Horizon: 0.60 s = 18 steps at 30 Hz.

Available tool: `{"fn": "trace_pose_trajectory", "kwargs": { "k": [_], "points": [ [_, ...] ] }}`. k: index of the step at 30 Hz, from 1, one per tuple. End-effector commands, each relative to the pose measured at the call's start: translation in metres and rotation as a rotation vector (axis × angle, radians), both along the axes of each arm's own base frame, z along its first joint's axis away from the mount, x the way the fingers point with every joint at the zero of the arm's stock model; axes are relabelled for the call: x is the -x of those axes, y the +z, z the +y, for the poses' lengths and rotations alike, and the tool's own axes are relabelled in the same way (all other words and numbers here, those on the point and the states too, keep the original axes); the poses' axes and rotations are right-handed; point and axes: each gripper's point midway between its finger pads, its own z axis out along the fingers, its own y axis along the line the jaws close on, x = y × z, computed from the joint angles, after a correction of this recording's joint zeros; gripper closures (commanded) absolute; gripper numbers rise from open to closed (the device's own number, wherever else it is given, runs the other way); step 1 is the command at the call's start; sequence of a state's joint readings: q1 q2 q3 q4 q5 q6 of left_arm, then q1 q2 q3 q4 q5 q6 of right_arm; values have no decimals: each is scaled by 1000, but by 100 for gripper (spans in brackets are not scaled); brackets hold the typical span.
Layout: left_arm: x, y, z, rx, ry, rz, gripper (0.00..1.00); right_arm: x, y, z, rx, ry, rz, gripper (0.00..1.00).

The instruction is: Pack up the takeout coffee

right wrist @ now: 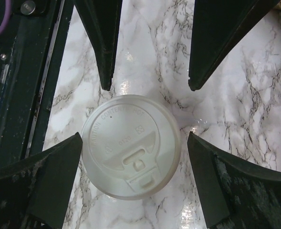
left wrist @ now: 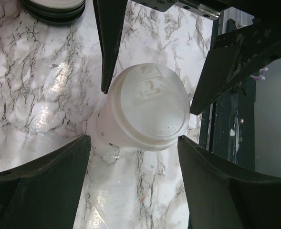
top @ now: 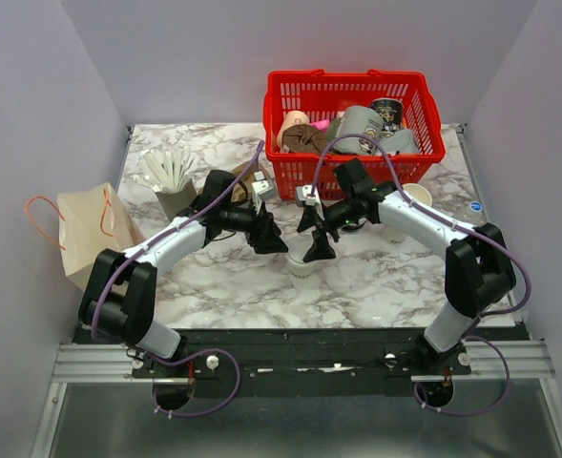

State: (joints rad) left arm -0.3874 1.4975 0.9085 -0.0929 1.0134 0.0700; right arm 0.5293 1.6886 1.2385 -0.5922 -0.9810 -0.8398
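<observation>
Left fingers (left wrist: 35, 191), right fingers (right wrist: 30, 191), seemingly apart

Bright, even light from overhead. Glare patches on marble table (left wrist: 49, 109) at 9 o'clock in my left wrist view. My right fingers (right wrist: 45, 186), 7 o'clock, dark and soft-edged; takeout coffee (right wrist: 130, 145) lid sharp.

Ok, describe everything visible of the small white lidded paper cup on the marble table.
The small white paper cup stands upright on the grey-veined white marble tabletop, closed by a round white plastic lid with a raised sip tab and embossed lettering. The left gripper and right gripper, both open, straddle it from above; finger contact is unclear.
</observation>
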Motion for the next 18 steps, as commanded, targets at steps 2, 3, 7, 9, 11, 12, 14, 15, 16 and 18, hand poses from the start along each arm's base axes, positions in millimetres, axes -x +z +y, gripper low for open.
{"fn": "trace_pose_trajectory", "kwargs": {
  "k": [2, 3, 7, 9, 11, 12, 14, 15, 16, 18],
  "points": [
    [5, -6, 2, -2, -13, -40, 20, -5, -3, 5, 15, 25, -51, 1],
    [5, -6, 1, 1, -11, -38, 19, -5, -4, 5, 19, 24, -55, 1],
    [1, -7, -2, 25, 19, -15, 20, -7, -4, 4, 23, 16, -77, 2],
    [3, -7, -3, 35, 34, 23, 20, -5, -2, 4, 16, 20, -73, 2],
    [2, -5, -5, 53, 45, 41, 20, -1, 3, 5, 1, 29, -63, 1],
    [2, -6, -5, 58, 44, 50, 20, 0, 6, 6, -5, 33, -60, 1],
    [3, -6, -6, 64, 44, 61, 20, 4, 8, 6, -10, 40, -35, 1],
    [3, -8, -6, 64, 46, 69, 20, 5, 8, 6, -7, 41, -26, 0],
    [3, -8, -7, 66, 45, 69, 21, 5, 9, 6, -6, 41, -23, 0],
    [3, -9, -7, 67, 45, 73, 21, 5, 9, 5, -5, 42, -25, 0]
  ]
}}
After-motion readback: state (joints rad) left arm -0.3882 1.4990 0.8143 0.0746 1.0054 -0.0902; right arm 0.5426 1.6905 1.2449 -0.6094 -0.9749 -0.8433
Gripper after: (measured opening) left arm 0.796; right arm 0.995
